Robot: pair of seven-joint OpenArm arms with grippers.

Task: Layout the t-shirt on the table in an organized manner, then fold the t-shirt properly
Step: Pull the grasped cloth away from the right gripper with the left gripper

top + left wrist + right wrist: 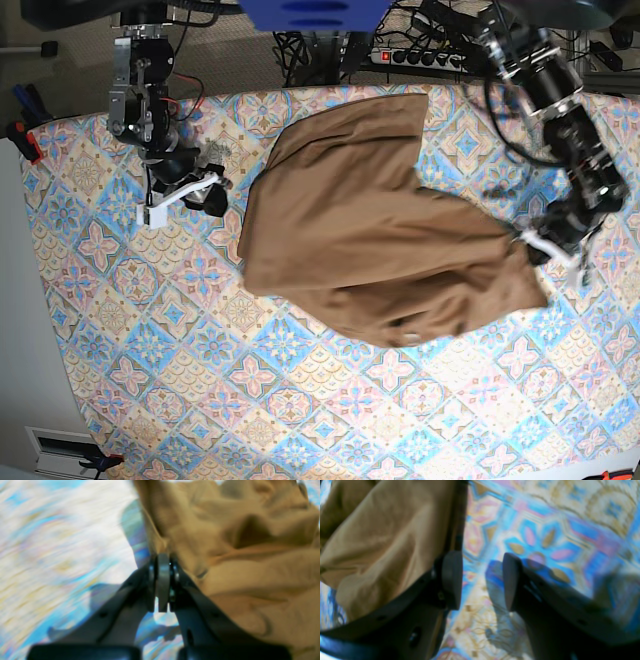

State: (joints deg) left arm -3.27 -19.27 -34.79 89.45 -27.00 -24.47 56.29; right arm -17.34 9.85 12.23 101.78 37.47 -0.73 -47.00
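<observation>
Base view is showing the shirt (370, 220) lying bunched in the middle of the table (150, 330), its long way running from the far edge toward the left gripper (545, 243). That gripper is pinching a corner of the shirt, jaws tight. The right gripper (205, 190) is sitting apart from the shirt's other side, part open and, I think, holding nothing.

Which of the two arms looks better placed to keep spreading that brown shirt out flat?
The left. Its pincer is shut on the t-shirt at its edge, ready to pull. The right pincer is open beside the cloth, holding nothing.
</observation>
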